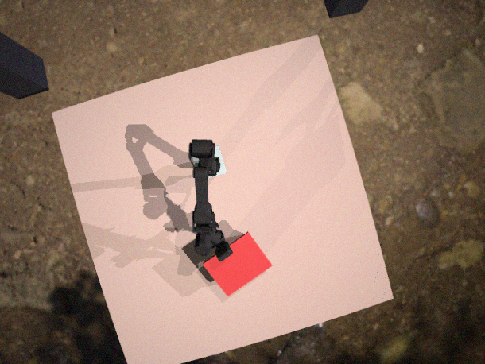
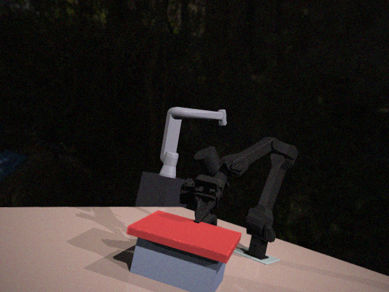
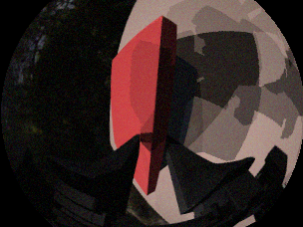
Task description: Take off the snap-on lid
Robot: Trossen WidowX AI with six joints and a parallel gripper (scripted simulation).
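A red flat lid (image 1: 240,264) (image 2: 183,233) (image 3: 142,98) is tilted up on my gripper's side; its front edge is still on a grey-blue storage box (image 2: 173,269) in the exterior view. The box stands on the pink table (image 1: 278,159) (image 2: 48,248) and is hidden under the lid in the top view. My gripper (image 1: 220,254) (image 2: 204,219) (image 3: 152,138) is shut on the lid's edge nearest the arm's base. In the wrist view the lid's rim runs up between the two dark fingers.
The arm's base stands on a pale plate (image 1: 221,160) (image 2: 269,259) near the table's middle. A light grey camera arm (image 2: 173,134) on a dark block (image 2: 157,189) stands behind the table. Rough ground (image 1: 417,119) surrounds the table.
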